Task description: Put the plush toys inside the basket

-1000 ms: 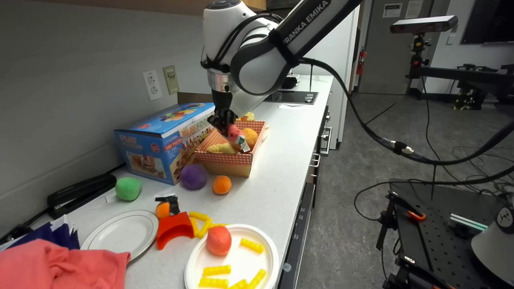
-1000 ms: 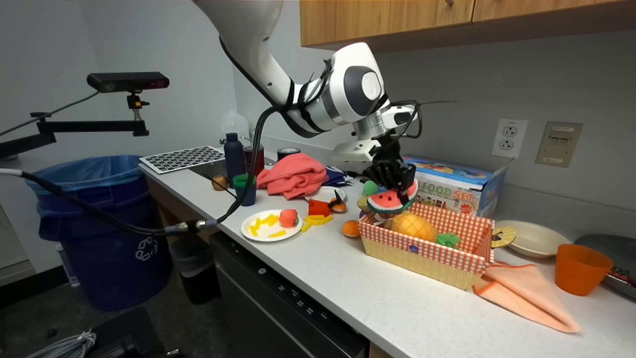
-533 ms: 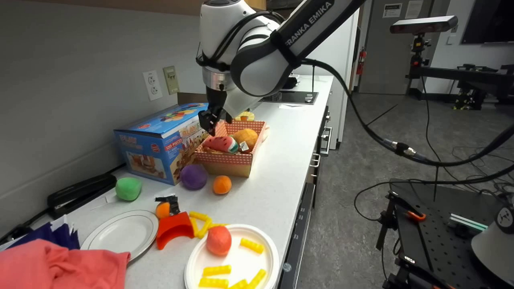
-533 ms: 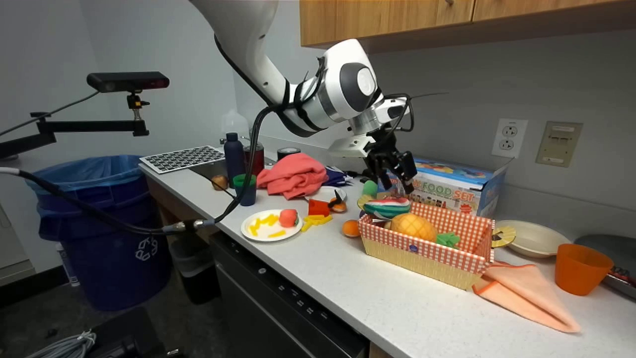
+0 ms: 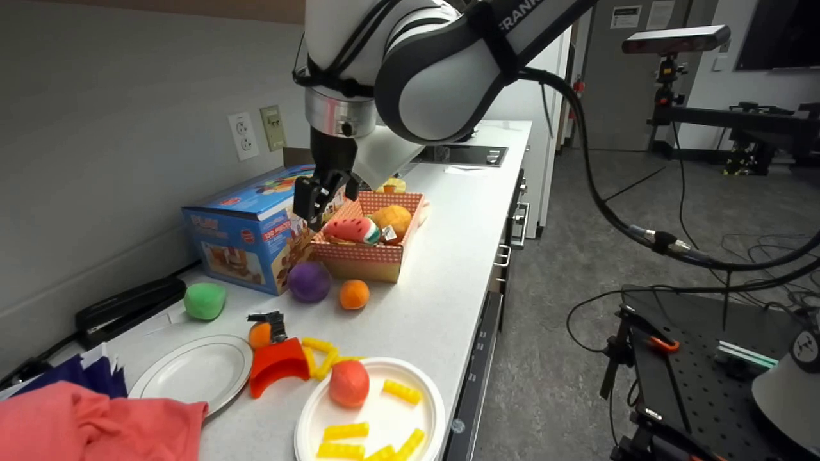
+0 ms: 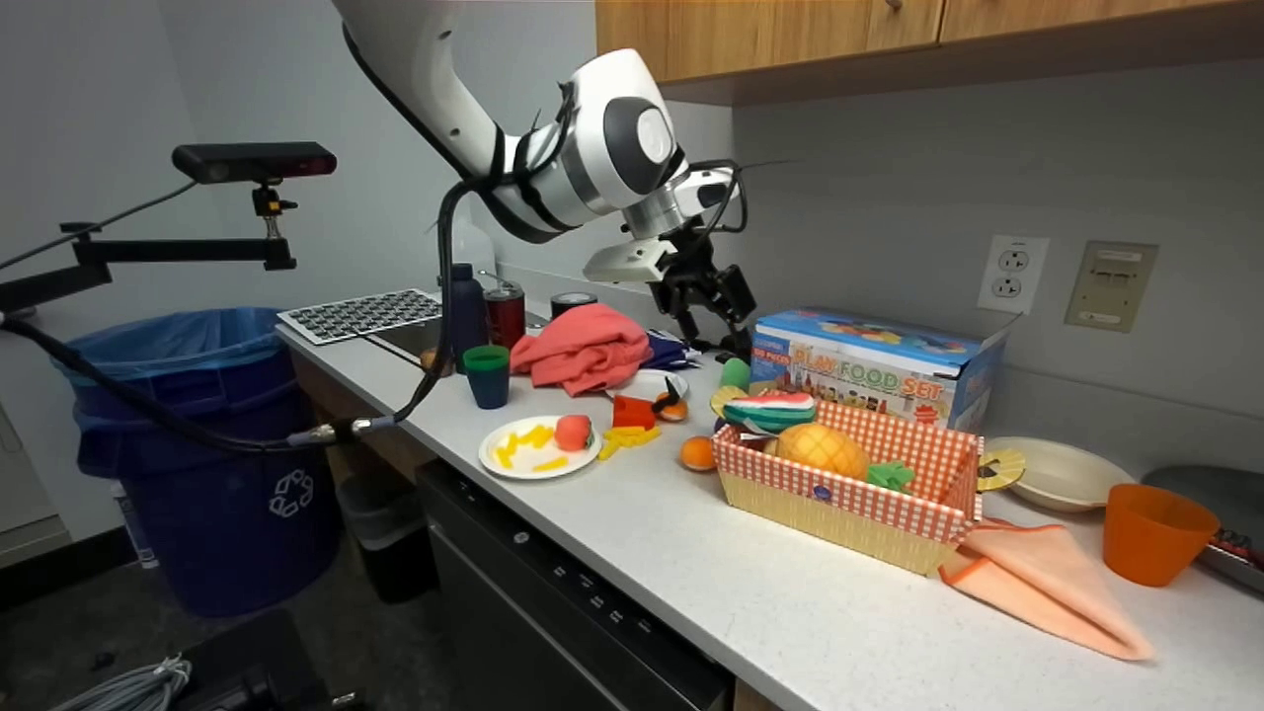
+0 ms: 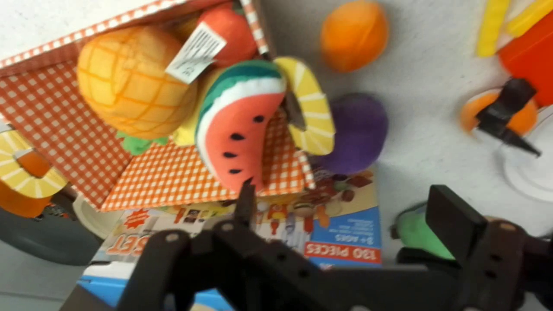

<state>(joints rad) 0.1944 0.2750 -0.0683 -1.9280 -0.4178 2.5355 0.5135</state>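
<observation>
The basket stands on a white bench, backed by a grey wall; the gripper is spread wide.

In the wrist view the pincer is partly hiding the box; the edge is cropping the basket

The watermelon and basket lining look like cloth, the box like smooth cardboard.

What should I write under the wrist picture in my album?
Plush watermelon and pineapple in a checkered basket, robot's hand open.
</observation>
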